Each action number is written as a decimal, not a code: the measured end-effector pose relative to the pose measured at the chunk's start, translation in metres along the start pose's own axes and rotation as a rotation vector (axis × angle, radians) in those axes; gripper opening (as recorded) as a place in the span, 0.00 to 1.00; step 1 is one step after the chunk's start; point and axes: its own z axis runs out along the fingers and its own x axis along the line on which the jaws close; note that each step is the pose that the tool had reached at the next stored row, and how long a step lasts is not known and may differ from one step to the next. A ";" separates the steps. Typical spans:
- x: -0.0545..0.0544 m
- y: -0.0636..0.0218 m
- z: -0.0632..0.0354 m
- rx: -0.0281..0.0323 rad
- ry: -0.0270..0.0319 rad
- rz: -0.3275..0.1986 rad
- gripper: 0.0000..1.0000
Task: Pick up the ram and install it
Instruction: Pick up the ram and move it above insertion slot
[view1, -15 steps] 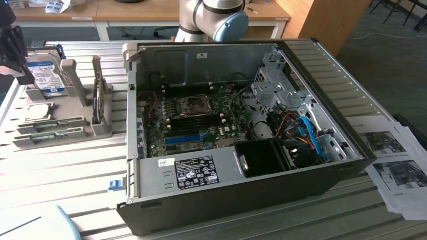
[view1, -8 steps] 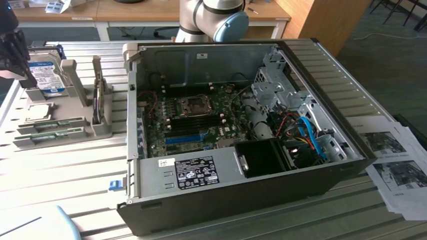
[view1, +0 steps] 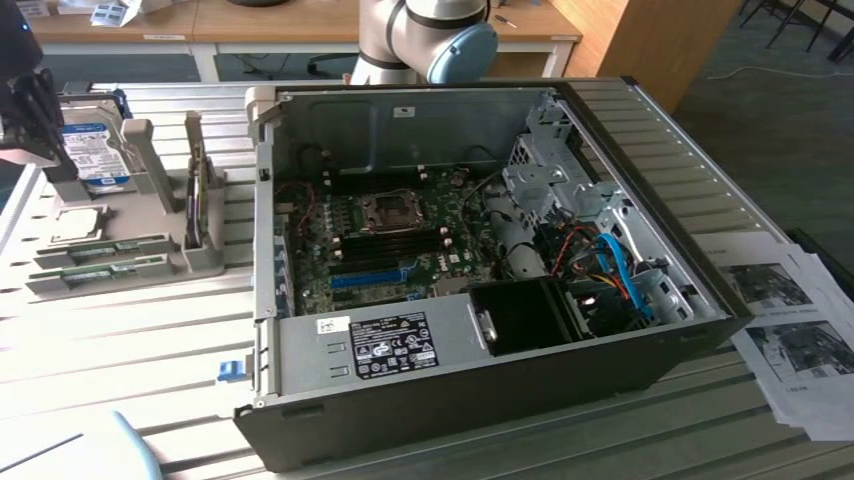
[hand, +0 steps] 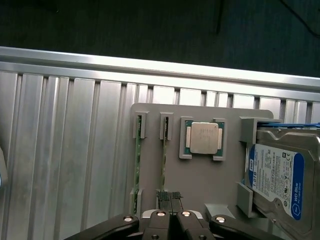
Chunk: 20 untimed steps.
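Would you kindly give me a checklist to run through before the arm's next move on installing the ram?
1. Gripper closed: ok, the jaws are shut.
2. Ram held: not yet. The gripper hovers clear of a thin green ram stick.
3. That stick seated on edge in the grey plastic holder: ok.
4. Second green stick apart from the gripper, in its own slots: ok.
5. Square silver processor chip and silver hard drive with blue-white label apart from the gripper's tips: ok.
6. Black computer case open, green motherboard exposed: ok.
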 end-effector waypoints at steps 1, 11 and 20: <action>0.000 0.0000 0.0010 0.0000 0.0000 0.000 0.09; 0.000 -0.0001 0.0116 0.0001 0.0000 0.000 0.09; 0.000 -0.0001 0.0174 -0.0001 0.0001 0.000 0.09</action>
